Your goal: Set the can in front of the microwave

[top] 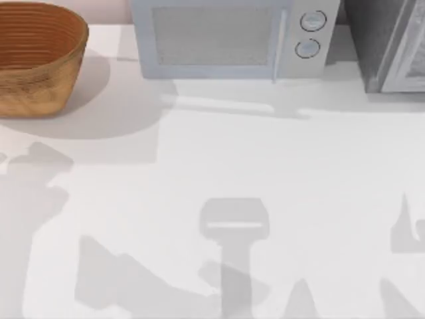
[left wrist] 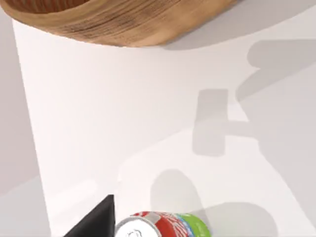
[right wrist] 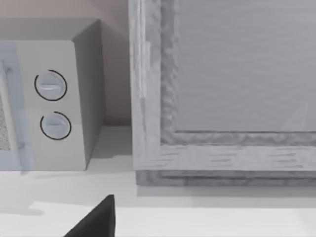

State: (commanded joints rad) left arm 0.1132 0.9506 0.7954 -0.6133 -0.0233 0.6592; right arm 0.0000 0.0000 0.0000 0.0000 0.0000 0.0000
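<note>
A white worktop [top: 199, 166] is seen. A brown basket [top: 36, 56], the microwave [top: 226, 40] and a grey box [top: 388, 43] are set along its back. The can [left wrist: 165, 226] lies on it.

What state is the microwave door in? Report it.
Shut: the microwave door's mesh window sits flush with the front, beside the two dials.

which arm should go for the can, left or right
Left, probably. The can lies right beneath the left wrist camera, near the basket. The right wrist view faces the microwave dials and the grey speckled appliance, with no can nearby.
</note>
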